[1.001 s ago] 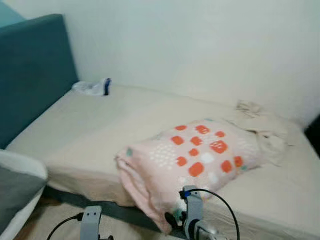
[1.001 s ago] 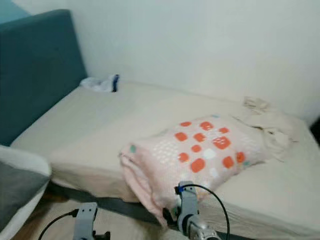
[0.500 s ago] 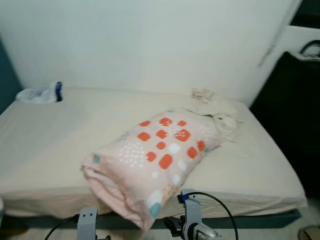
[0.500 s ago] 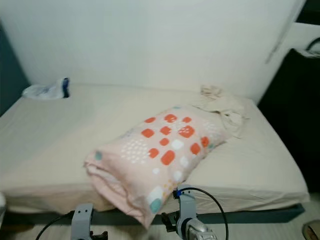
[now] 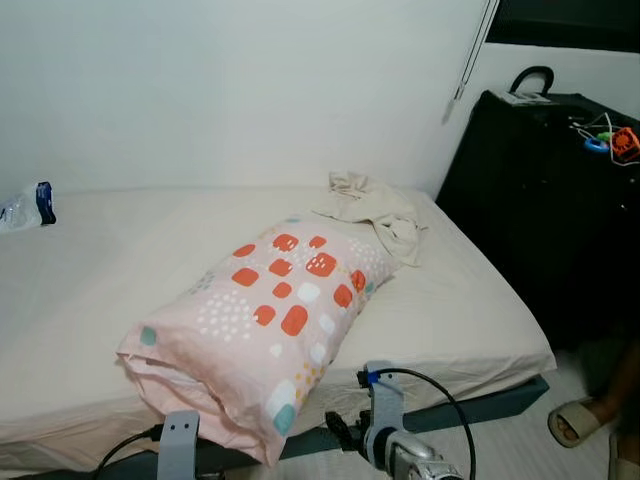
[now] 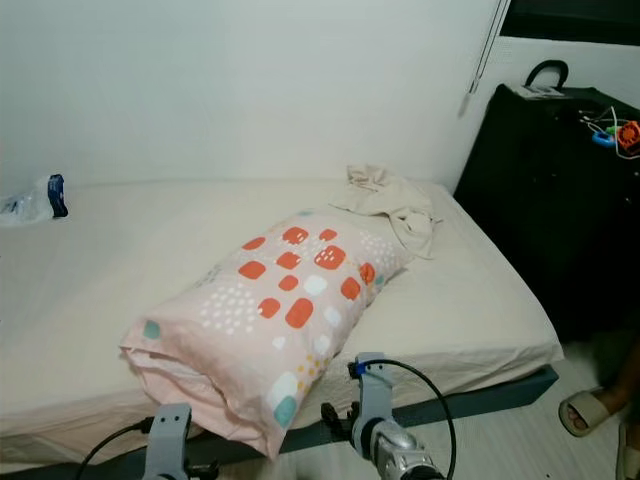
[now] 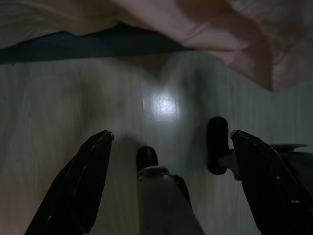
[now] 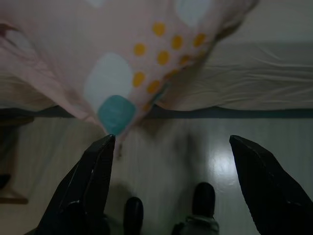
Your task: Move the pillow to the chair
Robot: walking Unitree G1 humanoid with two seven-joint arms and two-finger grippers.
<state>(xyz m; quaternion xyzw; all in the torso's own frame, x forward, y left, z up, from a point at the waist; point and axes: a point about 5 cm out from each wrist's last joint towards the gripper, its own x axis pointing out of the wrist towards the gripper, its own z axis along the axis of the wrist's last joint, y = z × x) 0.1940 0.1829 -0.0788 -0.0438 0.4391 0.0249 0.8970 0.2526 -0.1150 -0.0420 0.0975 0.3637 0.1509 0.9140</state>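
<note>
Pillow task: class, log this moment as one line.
pillow: on bed, overhanging edge | left gripper: open, low | right gripper: open, below pillow

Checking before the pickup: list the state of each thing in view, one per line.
pillow: lying on the bed, corner overhanging the edge, not gripped
left gripper: open, low over the floor
right gripper: open, below the pillow corner
crumpled cloth: heaped on the bed
plastic bag: lying crumpled on the bed

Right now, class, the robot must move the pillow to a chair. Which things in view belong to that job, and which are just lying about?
Belongs to the job:
pillow, overhanging the bed's edge
left gripper, open, low over the floor
right gripper, open, just below the pillow's corner

Just lying about:
bed
crumpled cloth
plastic bag
black suitcase
sandal
</note>
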